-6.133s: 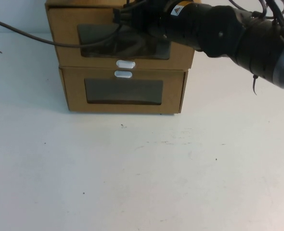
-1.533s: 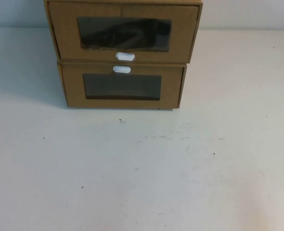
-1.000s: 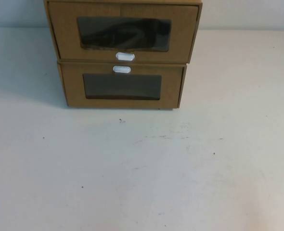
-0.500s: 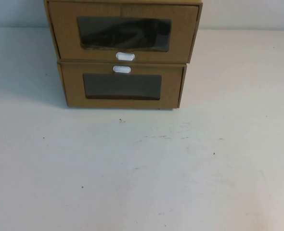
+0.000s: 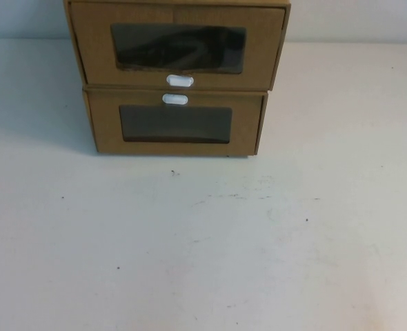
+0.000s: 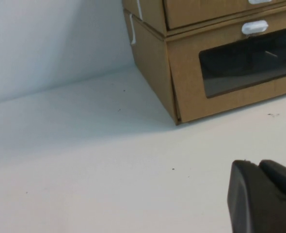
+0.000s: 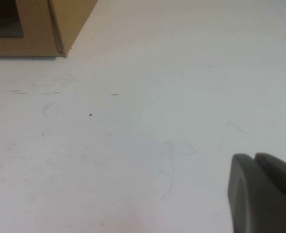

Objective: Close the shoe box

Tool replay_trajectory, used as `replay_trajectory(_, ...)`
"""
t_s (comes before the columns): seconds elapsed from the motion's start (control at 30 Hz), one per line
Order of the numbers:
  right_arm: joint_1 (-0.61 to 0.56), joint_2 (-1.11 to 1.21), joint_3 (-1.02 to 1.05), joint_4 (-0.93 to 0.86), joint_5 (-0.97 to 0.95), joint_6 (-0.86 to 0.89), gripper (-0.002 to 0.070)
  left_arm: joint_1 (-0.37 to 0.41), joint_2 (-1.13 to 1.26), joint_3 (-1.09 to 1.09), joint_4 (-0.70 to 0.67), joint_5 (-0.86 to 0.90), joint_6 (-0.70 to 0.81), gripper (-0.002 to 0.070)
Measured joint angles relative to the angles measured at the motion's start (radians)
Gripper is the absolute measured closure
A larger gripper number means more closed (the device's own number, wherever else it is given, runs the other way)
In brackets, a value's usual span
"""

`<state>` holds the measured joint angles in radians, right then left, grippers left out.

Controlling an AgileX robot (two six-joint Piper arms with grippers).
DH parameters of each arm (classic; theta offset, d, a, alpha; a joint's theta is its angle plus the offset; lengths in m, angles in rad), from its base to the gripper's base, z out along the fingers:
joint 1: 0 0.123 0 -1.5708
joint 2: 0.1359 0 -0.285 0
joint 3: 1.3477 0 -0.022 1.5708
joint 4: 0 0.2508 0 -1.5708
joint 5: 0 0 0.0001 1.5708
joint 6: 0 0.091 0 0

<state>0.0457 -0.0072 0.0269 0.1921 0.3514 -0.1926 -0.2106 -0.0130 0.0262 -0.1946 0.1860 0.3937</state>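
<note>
The right arm having withdrawn, the shoe box point(image 5: 176, 45) is sitting closed, far from both end effectors, left end effector point(image 6: 264, 196) and right end effector point(image 7: 264, 194), whose finger spread I cannot tell.

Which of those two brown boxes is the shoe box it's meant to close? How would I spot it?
At the far edge of the white table two brown cardboard boxes are stacked. The shoe box is the top one, its white pull tab below its window; the lower box has its tab above. Both grippers are out of the high view.

The right claw point(image 7: 264, 194) hangs over the white table point(image 7: 148, 121), well apart from the lower box's corner point(image 7: 55, 26).
</note>
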Motion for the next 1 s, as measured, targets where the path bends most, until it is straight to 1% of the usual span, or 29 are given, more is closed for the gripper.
replay_trajectory(0.1,0.000,0.000,0.000,0.000,0.000,0.000,0.0687,0.011,0.000,0.000,0.084,0.027,-0.105,0.0677)
replay_trajectory(0.2,0.000,0.000,0.000,0.000,0.000,0.000,0.0687,0.021,0.000,0.000,0.114,0.111,-0.154,0.0677)
replay_trajectory(0.3,0.000,0.000,0.000,0.000,0.000,0.000,0.0687,0.026,0.000,0.000,0.126,0.170,-0.163,0.0677)
replay_trajectory(1.0,0.000,0.000,0.000,0.000,0.000,0.000,0.0687,0.029,0.000,0.000,0.128,0.177,-0.179,0.0677)
